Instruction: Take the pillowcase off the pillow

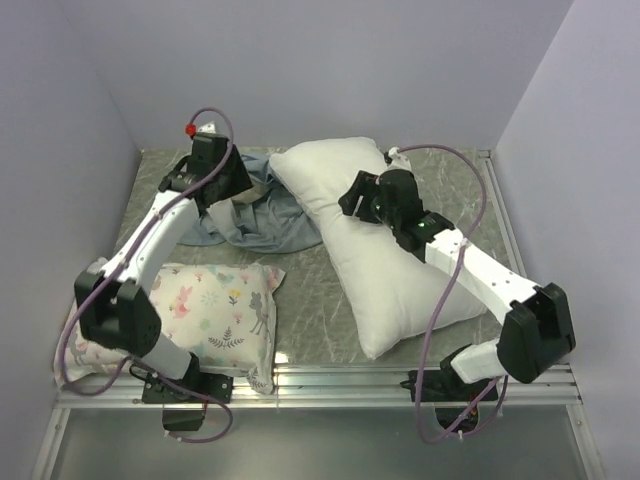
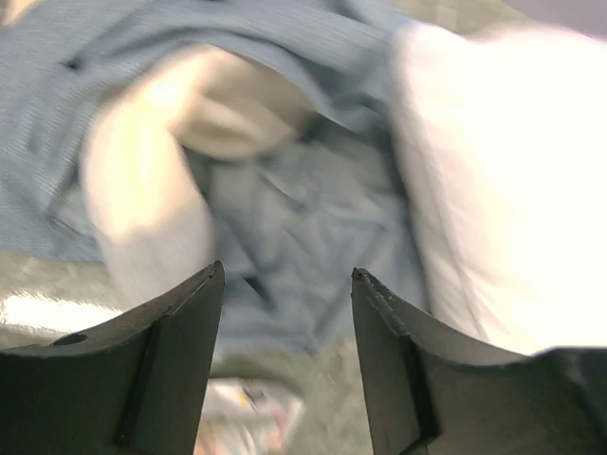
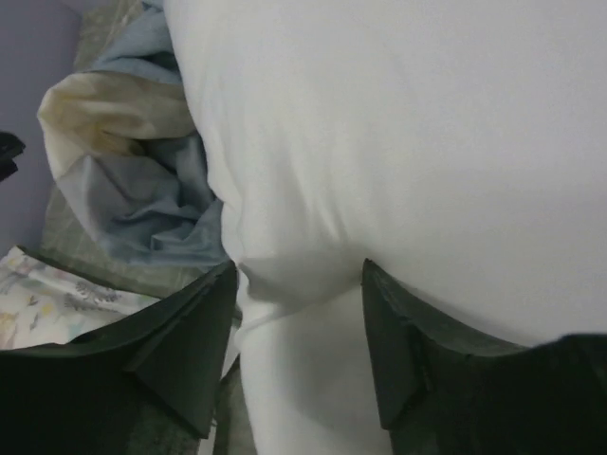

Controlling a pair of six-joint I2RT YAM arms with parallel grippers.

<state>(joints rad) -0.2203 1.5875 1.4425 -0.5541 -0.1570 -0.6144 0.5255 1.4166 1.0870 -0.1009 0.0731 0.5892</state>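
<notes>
The plain white pillow [image 1: 385,250] lies bare on the table, slanting from back centre to front right. The slate-blue pillowcase [image 1: 262,215] sits crumpled to its left, off the pillow, with a cream band showing [image 2: 142,171]. My left gripper [image 1: 238,185] hovers over the crumpled cloth; in the blurred left wrist view its jaws [image 2: 285,275] stand open above the pillowcase [image 2: 303,209] with nothing between them. My right gripper [image 1: 352,198] is over the pillow's upper part, and its jaws [image 3: 299,270] are open with nothing between them.
A smaller white pillow printed with flowers and deer [image 1: 215,305] lies at the front left, under the left arm. Lilac walls close the back and both sides. A metal rail [image 1: 320,385] runs along the near edge.
</notes>
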